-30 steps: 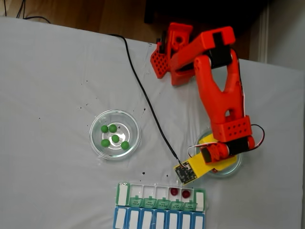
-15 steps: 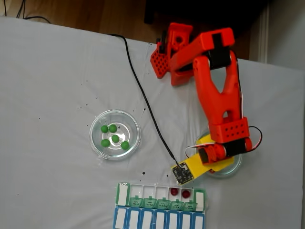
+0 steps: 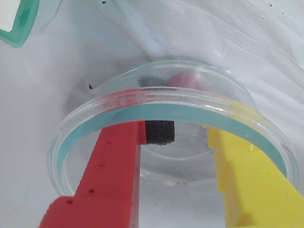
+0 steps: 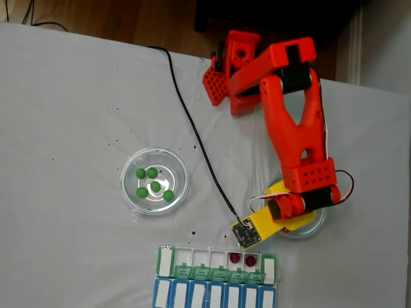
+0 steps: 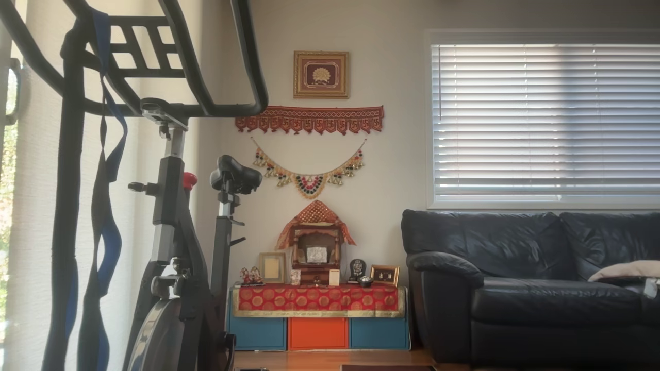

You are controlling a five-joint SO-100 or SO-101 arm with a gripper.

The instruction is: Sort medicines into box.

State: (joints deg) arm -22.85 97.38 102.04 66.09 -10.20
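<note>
Glass rims the dish (image 3: pixel 171 102) that the gripper (image 3: pixel 183 137) reaches into in the wrist view. Its jaws stand well open, the red finger (image 3: pixel 111 166) with a black foam pad on one side, the yellow finger (image 3: pixel 247 175) on the other, and nothing held. A dark red ball (image 3: pixel 185 80) lies at the far side of the dish, beyond the tips and not between them. In the fixed view the box (image 4: pixel 215 282) sits near the dish, with two red balls (image 4: pixel 242 259) already in its white cells, and five green balls (image 4: pixel 153 181) wait in the other dish (image 4: pixel 154 181) well apart. The ball is glossy and round, so a closing finger may flick it along the glass wall instead of catching it. Fingers pressing on the rim could also slide or tip the dish on the cloth (image 4: pixel 77 115).
</note>
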